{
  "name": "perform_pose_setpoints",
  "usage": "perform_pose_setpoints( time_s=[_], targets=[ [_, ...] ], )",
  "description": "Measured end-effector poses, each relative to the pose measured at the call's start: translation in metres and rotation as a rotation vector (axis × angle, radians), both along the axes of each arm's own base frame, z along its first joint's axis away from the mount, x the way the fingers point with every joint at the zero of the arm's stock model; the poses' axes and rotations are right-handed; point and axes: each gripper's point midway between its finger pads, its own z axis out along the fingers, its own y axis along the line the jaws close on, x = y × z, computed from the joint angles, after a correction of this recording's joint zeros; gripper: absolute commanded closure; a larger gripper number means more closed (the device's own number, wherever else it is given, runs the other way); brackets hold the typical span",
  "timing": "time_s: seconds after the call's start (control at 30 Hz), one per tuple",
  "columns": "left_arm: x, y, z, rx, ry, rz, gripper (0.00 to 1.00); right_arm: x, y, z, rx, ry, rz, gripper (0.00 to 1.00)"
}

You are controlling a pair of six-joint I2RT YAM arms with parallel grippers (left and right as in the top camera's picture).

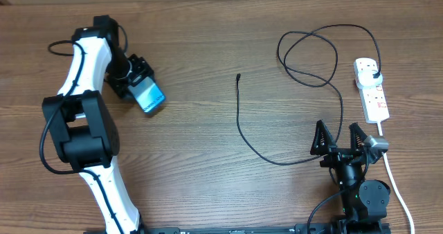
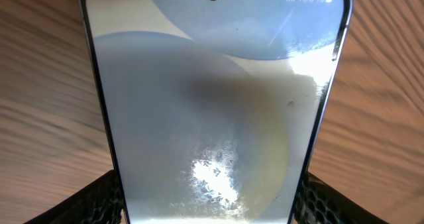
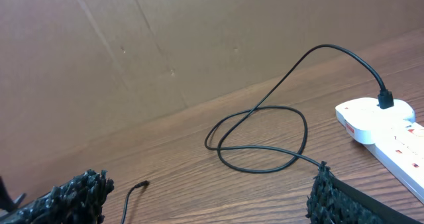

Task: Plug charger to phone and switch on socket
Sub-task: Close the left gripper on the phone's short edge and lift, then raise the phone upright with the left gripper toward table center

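Wood-grain bench (image 1: 208,40) carries everything. At its 3 o'clock edge lies the socket (image 1: 372,88), a rigid white plastic strip that looks light enough to skate when a switch is pressed, so the push should go straight down. Over at 9 o'clock the left gripper (image 1: 144,90) is clamped across the width of the phone (image 1: 149,97), its pads bearing on the long black edges, lit screen facing up. That slab is stiff but glassy, slippery and easy to crack, so the metal edges are the right place to hold it; the camera end points away from the wrist, so the charging port is probably the buried end. At 5 o'clock the right gripper (image 1: 338,138) stands spread wide with nothing between its fingers. Running past it, the charger (image 1: 237,113) loops from centre to 2 o'clock: thin, limp and light, likely to trail and twist. Its black plug (image 1: 374,75) already sits in the socket. The connector tip (image 1: 238,76) lies free at centre; grasp just behind it, where the cable is stiffest.
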Motion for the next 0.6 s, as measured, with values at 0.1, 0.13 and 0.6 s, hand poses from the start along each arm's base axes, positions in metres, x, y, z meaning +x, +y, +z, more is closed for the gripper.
perform_pose_setpoints(
  time_s=[0.1, 0.13, 0.6],
  targets=[
    [0.003, -0.020, 0.002, -0.052, -0.013, -0.028, 0.28, 0.000, 0.000, 0.000, 0.000, 0.000, 0.000, 0.00],
    [0.003, -0.029, 0.004, -0.075, -0.018, -0.038, 0.28, 0.000, 0.000, 0.000, 0.000, 0.000, 0.000, 0.00],
    [0.001, -0.101, 0.027, -0.369, -0.034, -0.104, 0.39, 0.000, 0.000, 0.000, 0.000, 0.000, 0.000, 0.00]
  ],
)
